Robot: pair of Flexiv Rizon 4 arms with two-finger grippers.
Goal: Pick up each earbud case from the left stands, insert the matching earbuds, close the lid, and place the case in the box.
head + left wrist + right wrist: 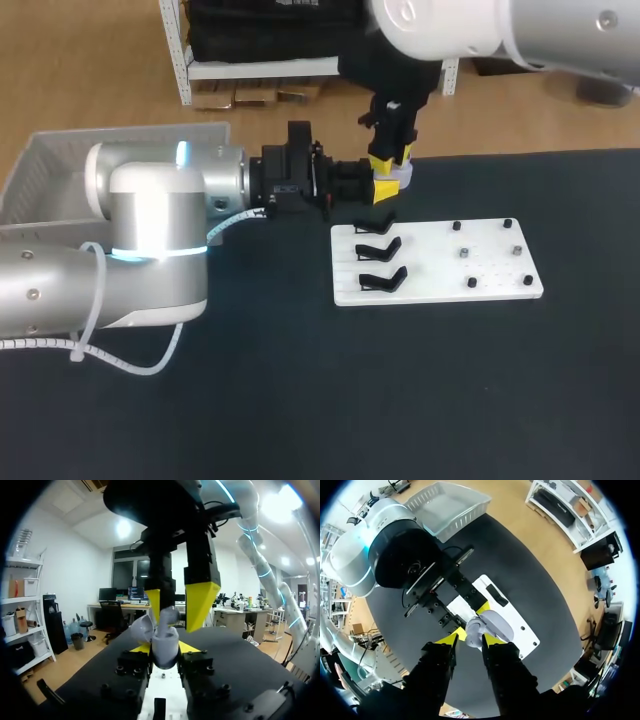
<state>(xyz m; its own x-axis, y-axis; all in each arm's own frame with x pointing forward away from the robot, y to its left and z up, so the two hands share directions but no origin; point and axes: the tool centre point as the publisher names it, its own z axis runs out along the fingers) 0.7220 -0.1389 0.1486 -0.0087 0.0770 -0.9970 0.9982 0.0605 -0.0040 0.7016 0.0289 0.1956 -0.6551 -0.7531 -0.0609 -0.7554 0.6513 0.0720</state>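
The left arm enters from the left and lies low over the dark tabletop (pixel 300 400), with the left gripper (pixel 383 187) pointing toward the far end of the white board (pixel 440 288). Its fingers are closed on the earbud case (pixel 165 649), one yellow tip against each side of the case body. The case is held upright above the tabletop, just beyond the far edge of the board. Its lid (pixel 142 628) is open and tilted back to one side.

The right arm enters from the upper right, and the right gripper (pixel 388 165) points straight down directly above the case. Its fingers stand apart with a clear gap between the yellow tips, and the open case sits below that gap. A small pale part shows at the case opening, close to one right finger; what it is cannot be told.

Three black stands (pixel 380 250) sit in a column on the left part of the board, all without a case. Small black pegs (pixel 457 226) stand on the right part of the board.

The box (pixel 40 170), a pale slotted basket, rests at the far left of the tabletop, well apart from both grippers
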